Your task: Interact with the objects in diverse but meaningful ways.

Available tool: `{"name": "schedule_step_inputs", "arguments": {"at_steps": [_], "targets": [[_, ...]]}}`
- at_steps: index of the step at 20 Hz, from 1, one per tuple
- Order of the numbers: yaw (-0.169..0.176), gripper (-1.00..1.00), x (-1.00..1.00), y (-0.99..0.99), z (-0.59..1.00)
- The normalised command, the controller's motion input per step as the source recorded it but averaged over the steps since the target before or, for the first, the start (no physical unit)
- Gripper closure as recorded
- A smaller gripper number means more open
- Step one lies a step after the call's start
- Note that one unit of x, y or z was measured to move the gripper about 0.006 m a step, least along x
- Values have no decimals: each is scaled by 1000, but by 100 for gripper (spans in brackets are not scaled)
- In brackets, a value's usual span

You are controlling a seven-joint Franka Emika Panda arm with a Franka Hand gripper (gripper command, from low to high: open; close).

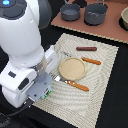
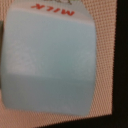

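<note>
A pale-blue-and-white milk carton [image 2: 50, 60] with red "MILK" lettering fills the wrist view, very close below the camera, lying on the woven beige placemat [image 2: 107, 55]. A dark brown sausage [image 1: 86, 49] lies on the placemat beyond the plate in the exterior view. My white arm [image 1: 25, 45] bends low over the placemat's near corner at the exterior view's left and partly hides the carton there. My gripper's fingers show in neither view. The tomato and the little white bottle-like piece are out of view.
A tan round plate [image 1: 72, 68] sits mid-placemat. Orange-handled cutlery lies beside it, one piece [image 1: 91, 61] on the far side and one [image 1: 77, 86] on the near side. Two grey pots [image 1: 70, 12] [image 1: 95, 14] and a bowl [image 1: 125, 17] stand on a brown board behind.
</note>
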Motion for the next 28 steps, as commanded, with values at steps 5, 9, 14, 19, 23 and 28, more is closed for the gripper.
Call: {"name": "schedule_step_inputs", "arguments": {"at_steps": [5,9,14,19,23,28], "targets": [[37,-100,-325,754,185],[42,-100,-392,853,-11],[17,-100,-712,734,-183],[-69,-100,-910,107,-5],[-131,-100,-760,0,-3],[-138,-100,-722,1,-110]]}}
